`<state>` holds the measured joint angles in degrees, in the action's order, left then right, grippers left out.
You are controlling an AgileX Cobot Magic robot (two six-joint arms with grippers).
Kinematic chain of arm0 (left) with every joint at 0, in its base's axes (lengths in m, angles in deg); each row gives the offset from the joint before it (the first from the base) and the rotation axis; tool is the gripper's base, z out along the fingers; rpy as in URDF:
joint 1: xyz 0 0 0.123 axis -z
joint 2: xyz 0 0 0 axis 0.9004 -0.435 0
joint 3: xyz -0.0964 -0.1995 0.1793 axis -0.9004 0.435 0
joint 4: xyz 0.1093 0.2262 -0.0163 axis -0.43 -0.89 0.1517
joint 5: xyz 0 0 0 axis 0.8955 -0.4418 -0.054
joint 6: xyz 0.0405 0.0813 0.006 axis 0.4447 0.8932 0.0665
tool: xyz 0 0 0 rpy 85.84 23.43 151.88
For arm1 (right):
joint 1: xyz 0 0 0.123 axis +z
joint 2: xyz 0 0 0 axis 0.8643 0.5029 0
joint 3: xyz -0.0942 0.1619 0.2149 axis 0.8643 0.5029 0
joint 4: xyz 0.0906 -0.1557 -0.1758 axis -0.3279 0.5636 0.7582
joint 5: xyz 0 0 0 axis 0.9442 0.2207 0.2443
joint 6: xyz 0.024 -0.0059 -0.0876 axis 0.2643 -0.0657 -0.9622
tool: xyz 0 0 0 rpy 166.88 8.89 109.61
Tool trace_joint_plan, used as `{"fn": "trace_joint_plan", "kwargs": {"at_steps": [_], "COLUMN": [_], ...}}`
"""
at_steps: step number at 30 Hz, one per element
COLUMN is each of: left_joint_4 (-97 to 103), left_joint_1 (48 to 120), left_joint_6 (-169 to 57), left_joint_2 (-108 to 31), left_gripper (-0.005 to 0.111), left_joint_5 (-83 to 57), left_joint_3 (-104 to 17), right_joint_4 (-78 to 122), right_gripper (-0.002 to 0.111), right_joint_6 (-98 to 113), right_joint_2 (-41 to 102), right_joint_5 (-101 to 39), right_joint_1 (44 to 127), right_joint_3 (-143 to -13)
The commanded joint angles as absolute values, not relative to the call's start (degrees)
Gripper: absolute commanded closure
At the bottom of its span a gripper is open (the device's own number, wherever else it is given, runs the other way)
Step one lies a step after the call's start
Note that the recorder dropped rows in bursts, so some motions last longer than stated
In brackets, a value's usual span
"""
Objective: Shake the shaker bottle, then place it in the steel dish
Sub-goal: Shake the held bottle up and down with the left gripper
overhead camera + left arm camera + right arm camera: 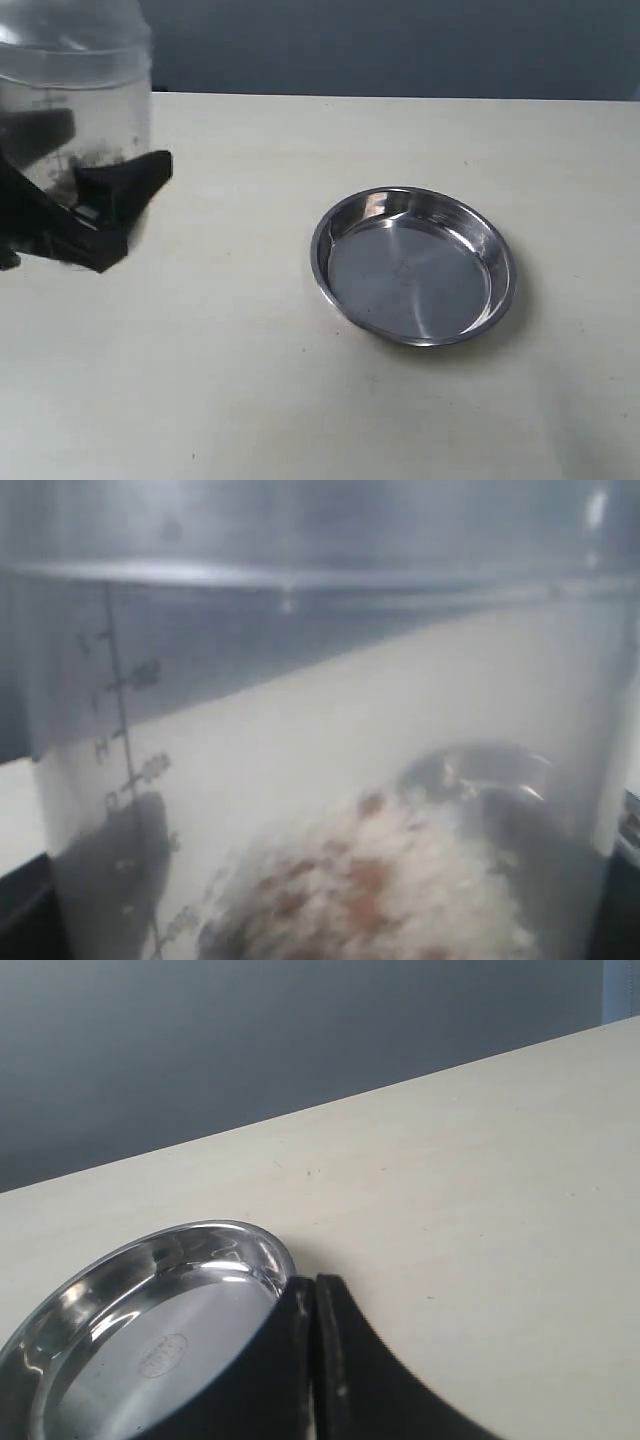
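The shaker bottle (75, 95), clear frosted plastic, is held up at the far left of the exterior view, well left of the steel dish (412, 265). My left gripper (85, 210) is shut on it, black fingers (125, 185) clamped round its lower body, where dark granules cling inside. In the left wrist view the shaker bottle (320, 780) fills the frame, with measuring marks and brown and white granules (385, 890) blurred inside. My right gripper (314, 1305) is shut with nothing in it, its tips held well above the table. It does not show in the exterior view.
A pale cream table (250, 400) carries the dish at the middle right. A dark grey-blue wall (400, 45) runs behind the table's far edge. No other objects show on the table.
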<state>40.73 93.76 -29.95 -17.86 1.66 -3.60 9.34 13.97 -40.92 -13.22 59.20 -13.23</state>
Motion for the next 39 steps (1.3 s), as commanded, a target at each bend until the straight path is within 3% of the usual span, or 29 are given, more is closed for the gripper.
{"fn": "trace_joint_plan", "kwargs": {"at_steps": [1,7,9,12,13,16,18,20,23,24,26,29,31,35,39], "left_joint_4": [47.88,16.05,28.35,71.34,71.63,38.14,22.84,26.18,52.02,49.27,24.2,-13.85,-16.04,3.13,-31.4], "left_joint_1": [92.36,98.8,94.99,85.55,84.08,86.65,89.03,85.64,79.24,79.23,82.3,92.35,90.16,77.95,86.08], "left_joint_6": [-33.52,-53.79,-43.76,-22.93,-21.24,-33.98,-43.92,-49.61,-49.31,-49.31,-55.68,-74.63,-80.49,-88.2,-91.06], "left_joint_2": [-25.21,-21.63,-21.45,-22.8,-22.8,-21.8,-21.67,-21.94,-23.69,-24.17,-24.16,-23.96,-23.96,-25.94,-24.65], "left_gripper": [0.107,0.107,0.107,0.107,0.107,0.107,0.107,0.107,0.107,0.107,0.107,0.107,0.107,0.107,0.107], "left_joint_5": [3.53,2.27,5.08,15.72,11.81,-11.6,-9.93,1.68,9.97,7.46,-3.02,-8.02,-9.26,-0.62,8.98], "left_joint_3": [4.78,2.46,2.46,2.27,1.52,-2.81,-2.67,-0.07,1.83,1.3,-1.54,-2.8,-2.82,-2.38,-2.67], "right_joint_4": [9.5,9.5,9.5,9.5,9.5,9.48,9.48,9.48,9.61,9.61,9.61,9.49,9.49,9.5,9.5], "right_gripper": [0.109,0.109,0.109,0.109,0.109,0.109,0.109,0.109,0.109,0.109,0.109,0.109,0.109,0.109,0.109], "right_joint_6": [13.62,13.62,13.62,13.62,13.62,13.62,13.62,13.62,13.62,13.62,13.62,13.62,13.62,13.62,13.62], "right_joint_2": [-41.14,-41.14,-41.14,-41.14,-41.14,-41.14,-41.14,-41.14,-41.14,-41.14,-41.14,-41.14,-41.14,-41.14,-41.14], "right_joint_5": [-13.79,-13.79,-13.79,-13.79,-13.79,-13.79,-13.79,-13.79,-13.79,-13.79,-13.79,-13.79,-13.79,-13.79,-13.79], "right_joint_1": [59.3,59.3,59.3,59.3,59.3,59.2,59.3,59.3,59.19,59.33,59.33,59.3,59.3,59.19,59.19], "right_joint_3": [-13.16,-13.16,-13.16,-13.16,-13.16,-13.16,-13.16,-13.16,-13.16,-13.16,-13.16,-13.16,-13.16,-13.16,-13.16]}}
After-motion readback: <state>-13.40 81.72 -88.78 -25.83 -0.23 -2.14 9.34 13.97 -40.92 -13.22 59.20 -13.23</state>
